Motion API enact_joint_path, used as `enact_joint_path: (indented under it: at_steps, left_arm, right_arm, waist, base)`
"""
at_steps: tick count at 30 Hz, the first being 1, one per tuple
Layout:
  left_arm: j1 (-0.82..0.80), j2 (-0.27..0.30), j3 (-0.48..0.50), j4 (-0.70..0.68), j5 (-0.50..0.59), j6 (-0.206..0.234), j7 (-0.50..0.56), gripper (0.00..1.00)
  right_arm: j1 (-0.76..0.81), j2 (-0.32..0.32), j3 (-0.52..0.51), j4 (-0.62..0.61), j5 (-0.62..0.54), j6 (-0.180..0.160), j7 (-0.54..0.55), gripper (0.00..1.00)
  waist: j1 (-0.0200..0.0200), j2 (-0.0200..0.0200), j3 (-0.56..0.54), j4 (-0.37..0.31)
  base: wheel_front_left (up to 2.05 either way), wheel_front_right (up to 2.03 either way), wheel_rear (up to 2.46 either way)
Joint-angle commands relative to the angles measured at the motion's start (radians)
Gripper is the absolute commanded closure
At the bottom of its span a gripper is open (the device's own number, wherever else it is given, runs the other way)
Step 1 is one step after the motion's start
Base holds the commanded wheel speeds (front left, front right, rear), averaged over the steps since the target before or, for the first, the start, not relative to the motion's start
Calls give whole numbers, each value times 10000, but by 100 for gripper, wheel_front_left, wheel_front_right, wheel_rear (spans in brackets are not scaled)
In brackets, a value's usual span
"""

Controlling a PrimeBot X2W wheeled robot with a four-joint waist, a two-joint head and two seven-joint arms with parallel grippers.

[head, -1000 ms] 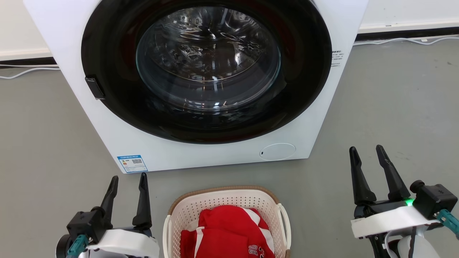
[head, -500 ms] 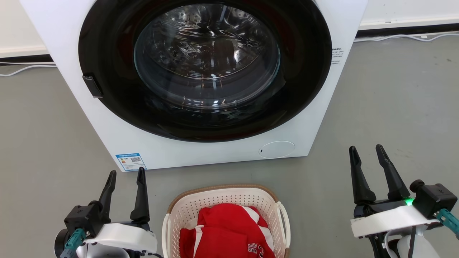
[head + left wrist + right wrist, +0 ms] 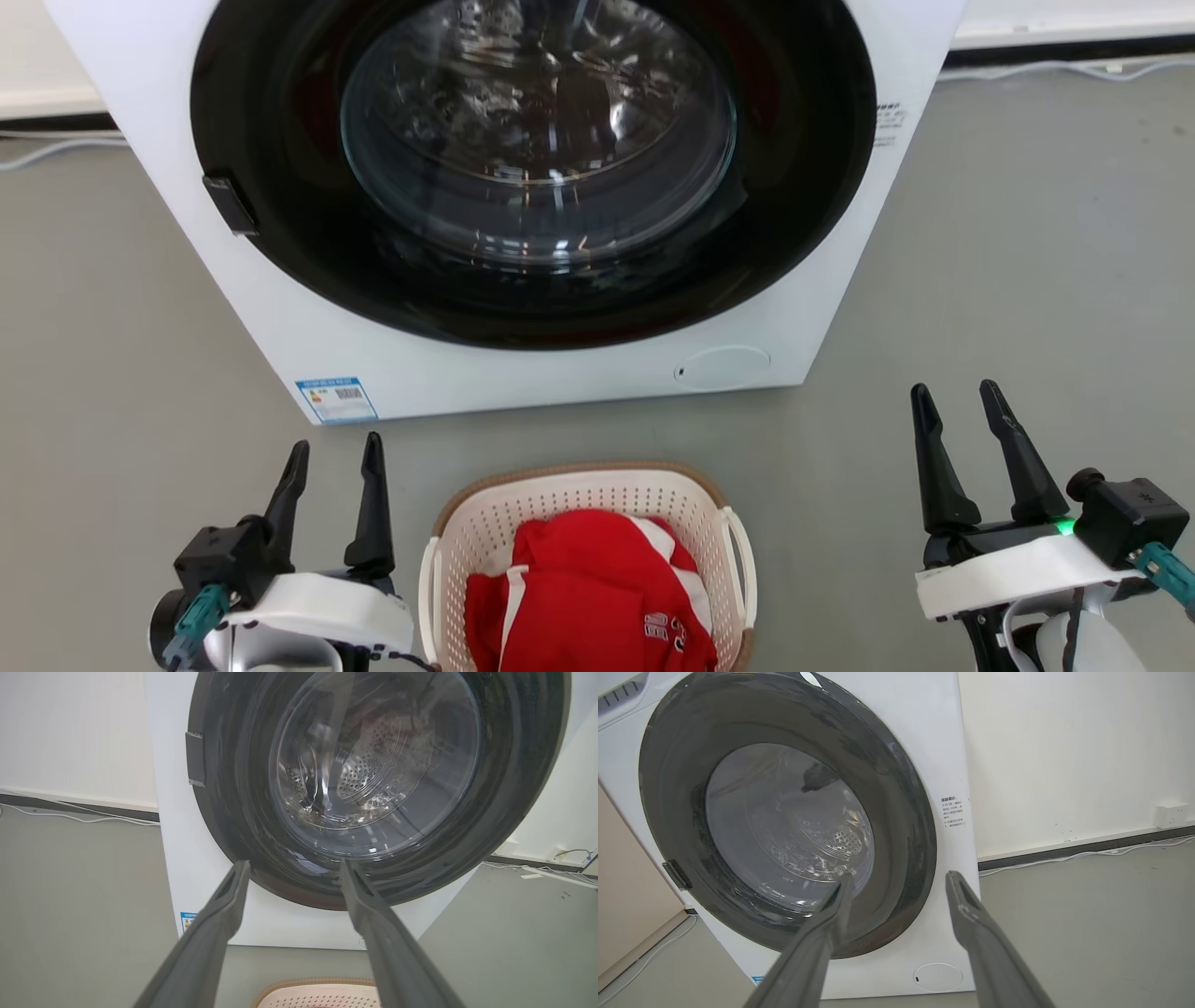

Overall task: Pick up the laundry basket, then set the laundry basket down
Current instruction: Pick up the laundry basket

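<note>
The laundry basket (image 3: 485,523), cream-white and perforated with a brown rim and white side handles, stands on the grey floor at the bottom centre of the head view. A red and white garment (image 3: 588,597) lies in it. My left gripper (image 3: 336,450) is open just left of the basket, fingers pointing toward the washing machine. Well to the right of the basket, my right gripper (image 3: 954,394) is also open and empty. In the left wrist view the left gripper (image 3: 293,867) frames the machine door, and the basket's rim (image 3: 317,983) peeks in at the bottom edge. The right gripper (image 3: 901,879) is spread before the machine.
A white front-loading washing machine (image 3: 392,373) with a dark round glass door (image 3: 537,140) stands directly behind the basket. White cables (image 3: 1074,67) run along the wall's base. Grey floor lies on both sides of the machine.
The head view has tilted down slightly, so machine and basket sit higher in the picture. The left gripper has shifted a little. The right gripper holds its place.
</note>
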Motion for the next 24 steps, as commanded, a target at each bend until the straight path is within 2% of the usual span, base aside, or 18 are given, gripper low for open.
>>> enact_joint_path:
  at_steps: [1,13,24]
  left_arm:
    - [-465,82,243,-190,-138,-100,-53,0]
    - [-1366,82,-195,649,-169,-63,-53,0]
    - [-2494,81,-356,2273,-222,-184,-53,0]
  right_arm:
    - [-311,-150,167,-164,-1,69,-65,0]
    - [-1128,-531,715,672,346,69,-65,0]
    - [-2038,-574,1200,1872,853,69,-65,0]
  waist:
    - [0,0,134,6]
    - [0,0,1728,63]
    - [0,0,3143,205]
  base:
    - [0,0,0]
    - [0,0,0]
    - [0,0,0]
